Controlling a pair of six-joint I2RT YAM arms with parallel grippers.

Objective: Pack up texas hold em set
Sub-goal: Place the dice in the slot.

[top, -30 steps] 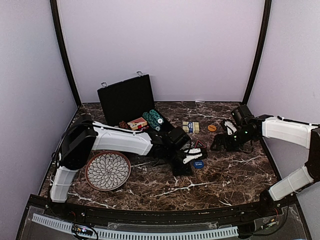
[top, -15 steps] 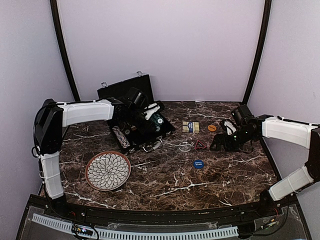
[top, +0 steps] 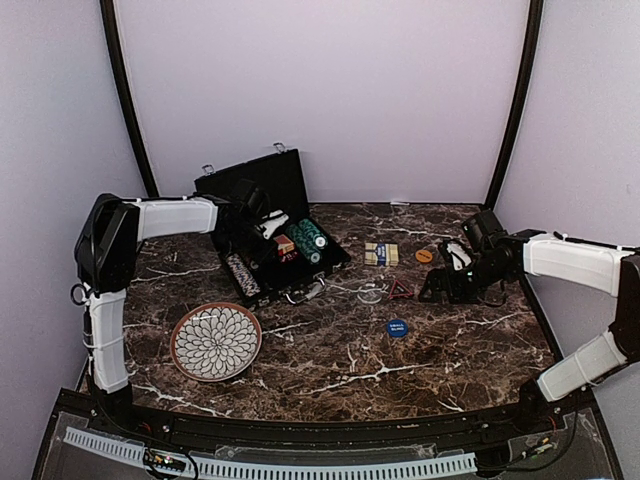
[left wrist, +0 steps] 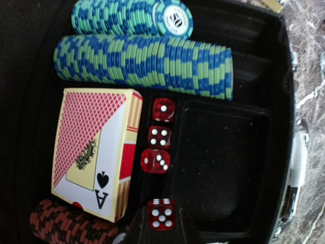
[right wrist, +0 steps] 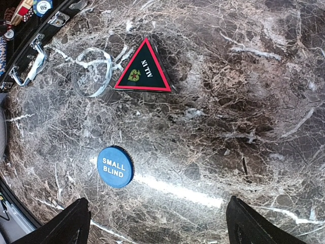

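The black briefcase [top: 250, 195] stands open at the back left. My left gripper [top: 268, 228] is inside it, shut on a red die [left wrist: 161, 214], above the slot where three red dice [left wrist: 160, 140] lie. Beside them are a red-backed card deck [left wrist: 94, 152], rows of blue-green chips [left wrist: 147, 63] and red-black chips [left wrist: 66, 223]. One tray compartment [left wrist: 223, 162] holds nothing. My right gripper [top: 440, 290] is open and empty above the table, near the blue "small blind" button [right wrist: 115, 166], the black triangle [right wrist: 143, 68] and a clear round button [right wrist: 92, 72].
A second card deck [top: 381, 254] and an orange button [top: 424, 255] lie on the marble right of the case. The patterned plate [top: 215, 341] sits at the front left. The case's handle [right wrist: 28, 66] and latches face the table's middle.
My left arm has swung from the middle of the table back to the briefcase and now reaches down into its tray. The right arm has not moved.
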